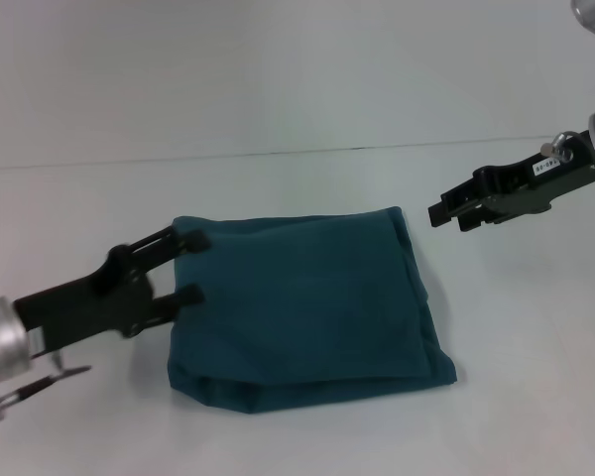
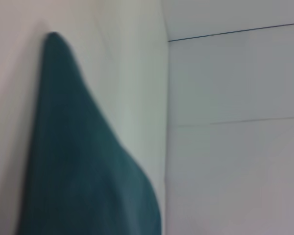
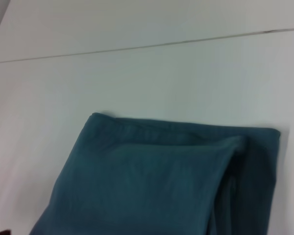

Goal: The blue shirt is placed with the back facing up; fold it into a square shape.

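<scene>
Folded blue shirt on white table, left gripper open at its edge, right gripper apart

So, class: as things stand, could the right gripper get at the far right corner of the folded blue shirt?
Probably yes. The right gripper hangs just off the blue shirt near that corner, with only bare table between them. The left gripper is at the opposite edge, out of the way.

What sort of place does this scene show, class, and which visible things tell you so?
Probably a robot test bench or lab, not a home: a bare white table, a plain pale wall behind, and only the folded blue shirt between the left gripper and right gripper.
</scene>
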